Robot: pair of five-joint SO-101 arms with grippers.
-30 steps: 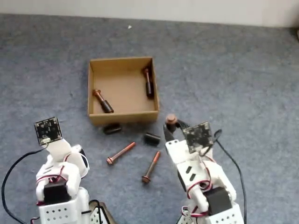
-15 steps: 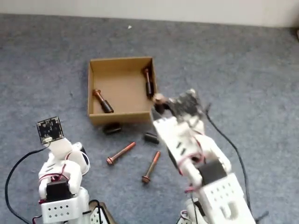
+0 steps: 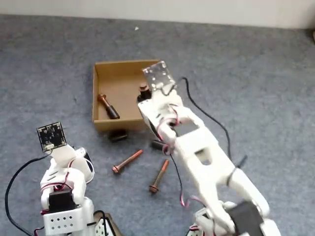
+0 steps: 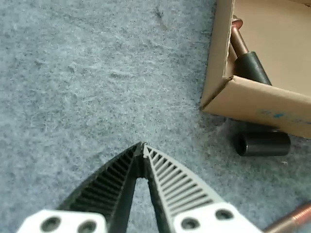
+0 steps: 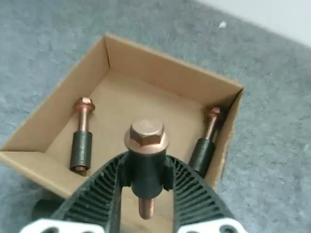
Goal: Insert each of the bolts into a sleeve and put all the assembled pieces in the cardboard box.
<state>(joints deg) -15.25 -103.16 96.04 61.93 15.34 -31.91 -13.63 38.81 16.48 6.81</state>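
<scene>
The right pincer (image 5: 146,164) is clamped on the held piece (image 5: 146,145), a copper-coloured hex bolt standing head up through a black sleeve. It hangs above the open cardboard box (image 3: 129,123), over the 3 o'clock half of the box floor as the high view gives it. Nothing shows it touching the floor or a wall.

Two assembled pieces lie inside the box. The first finished piece (image 3: 107,106) lies near the 9 o'clock wall. The second finished piece (image 5: 205,145) leans in against the 3 o'clock wall, below the right arm.

Outside, on the grey tabletop (image 3: 256,78), the parts for two more pieces wait. The first loose sleeve (image 3: 118,135) lies just beside the box's 6 o'clock wall. The second loose sleeve (image 3: 157,145) is a little farther out, toward 5 o'clock, and is partly covered by the right arm. Beyond them at 6 o'clock lie the first loose bolt (image 3: 128,161) and the second loose bolt (image 3: 160,175), near each other but not touching.

The left pincer (image 4: 142,150) has its fingers together with nothing between them. It sits low over the tabletop at 7 o'clock from the box, and the first loose sleeve lies to the right of it.

By my reckoning the task is a little past halfway. Two pieces are boxed, and a third is assembled and needs only to be released. Two bolts and two sleeves are left to be joined and put in, and their numbers match, so no part looks to be missing.
</scene>
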